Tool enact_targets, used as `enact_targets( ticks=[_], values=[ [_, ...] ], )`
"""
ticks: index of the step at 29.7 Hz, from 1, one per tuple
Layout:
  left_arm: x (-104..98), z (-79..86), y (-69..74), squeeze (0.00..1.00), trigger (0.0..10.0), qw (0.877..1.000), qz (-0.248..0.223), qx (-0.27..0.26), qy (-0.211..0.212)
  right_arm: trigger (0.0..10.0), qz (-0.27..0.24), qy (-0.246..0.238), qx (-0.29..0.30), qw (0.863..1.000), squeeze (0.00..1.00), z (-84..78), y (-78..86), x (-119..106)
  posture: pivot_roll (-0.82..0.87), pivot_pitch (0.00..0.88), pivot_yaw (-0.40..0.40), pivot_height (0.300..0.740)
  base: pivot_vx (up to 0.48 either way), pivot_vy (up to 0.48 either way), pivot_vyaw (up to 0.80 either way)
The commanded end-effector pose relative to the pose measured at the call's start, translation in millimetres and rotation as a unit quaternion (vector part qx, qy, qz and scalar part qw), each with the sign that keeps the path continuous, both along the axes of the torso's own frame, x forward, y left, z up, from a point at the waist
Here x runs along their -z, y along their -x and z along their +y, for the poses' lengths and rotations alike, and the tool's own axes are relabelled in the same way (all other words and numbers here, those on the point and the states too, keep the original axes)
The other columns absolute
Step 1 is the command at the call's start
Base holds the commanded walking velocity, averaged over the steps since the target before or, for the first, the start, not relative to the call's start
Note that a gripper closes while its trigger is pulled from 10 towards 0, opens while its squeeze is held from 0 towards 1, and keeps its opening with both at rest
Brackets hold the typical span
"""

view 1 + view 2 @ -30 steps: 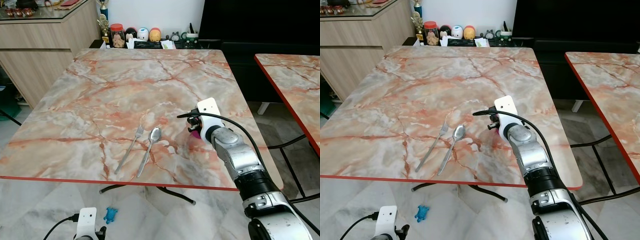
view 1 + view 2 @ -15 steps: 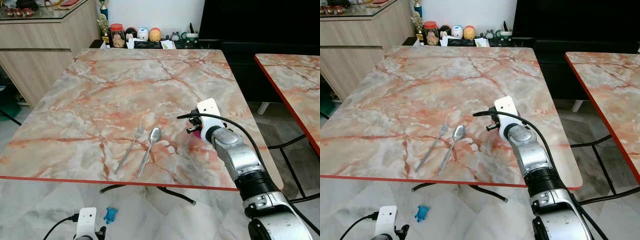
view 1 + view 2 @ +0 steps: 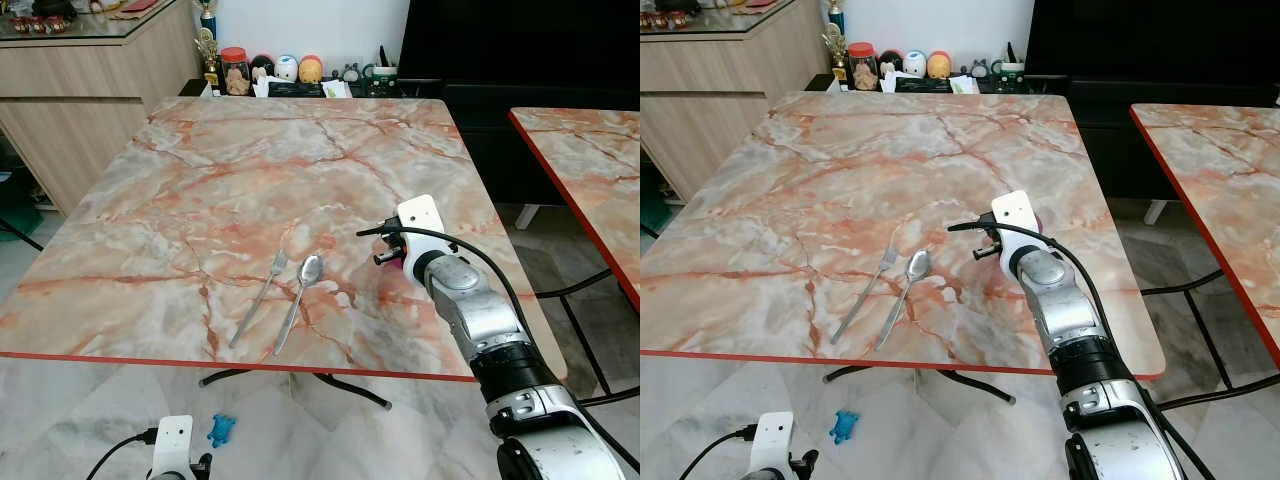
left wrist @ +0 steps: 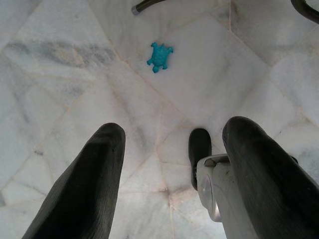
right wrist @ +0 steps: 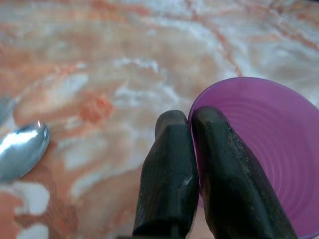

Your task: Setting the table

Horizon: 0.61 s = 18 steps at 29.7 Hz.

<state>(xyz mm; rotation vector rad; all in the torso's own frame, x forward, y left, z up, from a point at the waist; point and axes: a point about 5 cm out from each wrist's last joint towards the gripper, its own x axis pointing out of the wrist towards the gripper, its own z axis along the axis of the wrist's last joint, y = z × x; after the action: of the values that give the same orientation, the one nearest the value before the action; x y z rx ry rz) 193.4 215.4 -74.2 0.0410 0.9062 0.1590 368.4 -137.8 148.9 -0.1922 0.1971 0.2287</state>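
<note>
- A purple cup is pinched by its rim between the fingers of the right gripper, one finger inside, one outside.
- It is held low over the marble table, to the right of the spoon and fork; contact with the tabletop cannot be told.
- The picking-up step is judged to be in hand: a clean lift away with the cup still held is called for next.
- The left gripper is hung idle over the floor, fingers spread wide.
</note>
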Motion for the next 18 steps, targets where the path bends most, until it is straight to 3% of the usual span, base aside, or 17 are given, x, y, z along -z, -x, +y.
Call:
enact_targets(
  ticks=[1,4,8,11,15,18],
  values=[
    [4.0,3.9,8.7,0.0,10.0,1.0,0.019,-0.001,-0.004,10.0,-0.088,-0.024,0.021,0.996,0.0,-5.0,5.0,-18.1,0.0,0.019,0.007,0.74,0.0,0.0,0.0],
    [4.0,4.2,9.0,0.0,10.0,1.0,0.02,0.003,-0.006,10.0,-0.157,-0.044,0.042,0.986,0.0,-11.6,21.1,-21.8,-0.01,0.022,0.009,0.74,0.0,0.0,0.0],
    [4.4,4.4,9.7,0.0,10.0,1.0,0.021,0.003,-0.006,10.0,-0.201,-0.056,0.078,0.975,0.0,-19.3,43.8,-13.1,-0.01,0.022,0.009,0.74,0.0,0.0,0.0],
    [4.4,4.6,9.9,0.0,10.0,1.0,0.021,0.003,-0.006,10.0,-0.216,-0.067,0.094,0.97,0.0,-23.0,52.3,-9.8,-0.01,0.023,0.011,0.74,0.0,0.0,0.0],
    [4.3,5.8,10.1,0.0,10.0,1.0,0.022,0.002,-0.007,10.0,-0.252,-0.098,0.165,0.949,0.0,-41.2,71.1,-4.2,-0.01,0.019,0.016,0.74,0.0,0.0,0.0],
    [4.2,6.3,10.1,0.0,10.0,1.0,0.022,0.002,-0.008,10.0,-0.258,-0.103,0.16,0.947,0.0,-38.5,73.0,-4.8,-0.01,0.016,0.018,0.74,0.0,0.0,0.0]
  ],
)
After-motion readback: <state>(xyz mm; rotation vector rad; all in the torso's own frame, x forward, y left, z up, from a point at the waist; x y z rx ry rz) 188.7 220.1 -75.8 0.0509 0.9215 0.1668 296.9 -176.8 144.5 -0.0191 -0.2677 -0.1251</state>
